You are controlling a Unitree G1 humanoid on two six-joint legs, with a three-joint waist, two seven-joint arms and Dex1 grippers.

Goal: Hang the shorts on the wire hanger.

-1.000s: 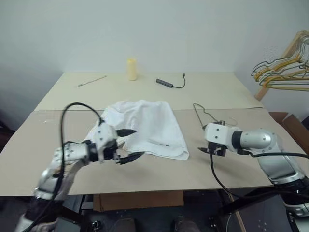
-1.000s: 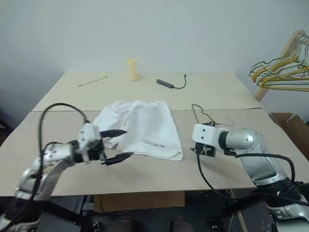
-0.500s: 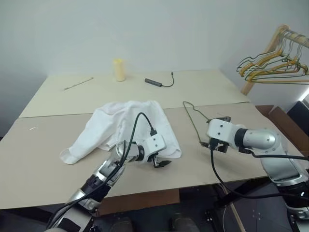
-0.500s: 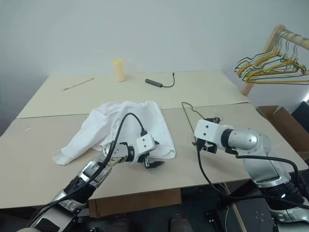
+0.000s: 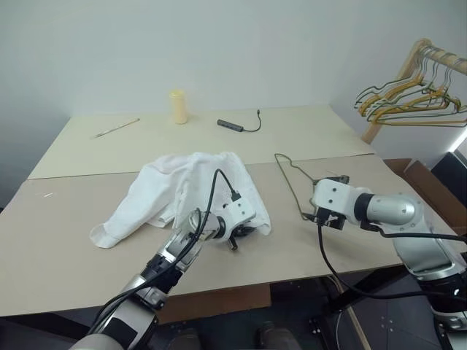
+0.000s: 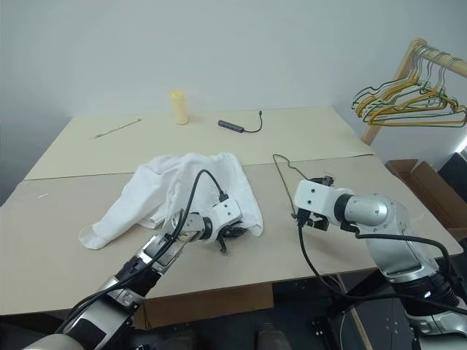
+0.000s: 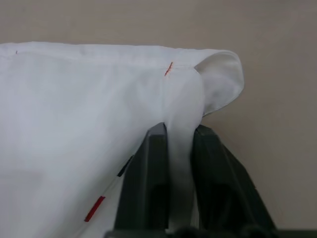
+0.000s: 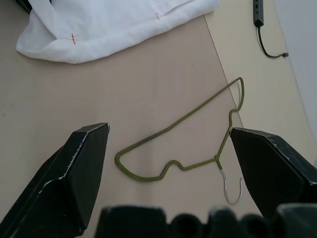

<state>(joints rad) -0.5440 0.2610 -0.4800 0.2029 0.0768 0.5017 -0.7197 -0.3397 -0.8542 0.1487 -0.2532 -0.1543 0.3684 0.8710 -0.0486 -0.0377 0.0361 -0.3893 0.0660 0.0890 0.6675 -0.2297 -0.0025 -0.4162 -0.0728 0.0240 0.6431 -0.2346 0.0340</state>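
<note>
Shorts (image 5: 193, 188) lie crumpled near the middle of the table (image 5: 66, 240) in your head views, white, with one leg trailing off to your left. Your left gripper (image 5: 235, 235) sits at the near right corner of the fabric, its black fingers pressed together on the hem. To the right of the shorts, apart from them, the wire hanger (image 5: 290, 184) lies flat on the table. Your right gripper (image 5: 319, 217) hovers just beside the near end of the hanger, fingers spread apart, holding nothing. At the far side of the table you can see a yellow cup (image 5: 178, 106), a thin stick (image 5: 116, 127) and a dark adapter with its cable (image 5: 238, 126). Beyond the table on your right, a wooden rack (image 5: 398, 89) carries a bunch of yellow and green hangers (image 5: 408, 106).

From your left wrist, the two fingers (image 7: 146, 188) stand close together with a fold of white cloth pinched between them. The rolled hem corner shows just past the fingertips, with a small red stitch mark on it, and bare table lies beyond.

From your right wrist, both fingers (image 8: 69, 183) stand wide, and between them you look down on the hanger lying flat, its pale hook end nearest the gripper. A corner of the shorts lies further off, clear of the hanger.
</note>
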